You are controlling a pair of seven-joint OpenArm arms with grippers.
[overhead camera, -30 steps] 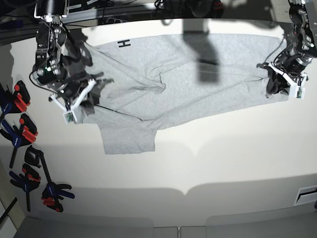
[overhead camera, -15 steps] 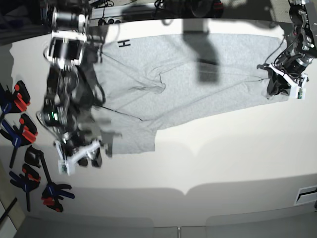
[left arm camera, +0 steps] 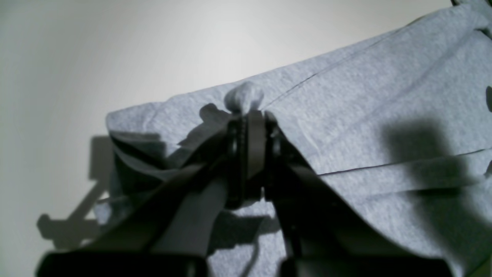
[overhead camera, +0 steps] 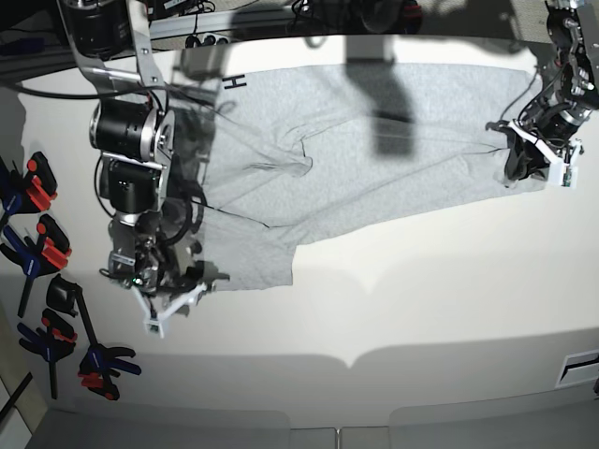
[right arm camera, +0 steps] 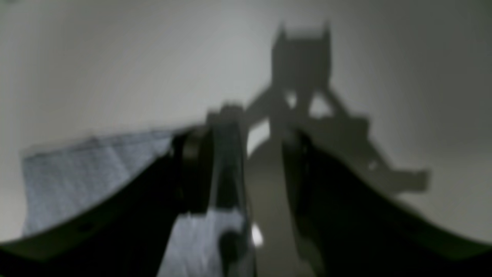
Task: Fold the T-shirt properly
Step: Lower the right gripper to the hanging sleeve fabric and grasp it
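Left gripper (left arm camera: pixel 250 127) fingers clenched, pinching light grey cotton T-shirt (overhead camera: pixel 374 159) right edge; right gripper (right arm camera: pixel 250 154) fingers parted, holding nothing, at shirt's near-left corner.

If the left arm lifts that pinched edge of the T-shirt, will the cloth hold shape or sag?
Likely sag: the T-shirt bunches into a nub in the left gripper and already creases. Probably light, though dragging may shift it on the table.
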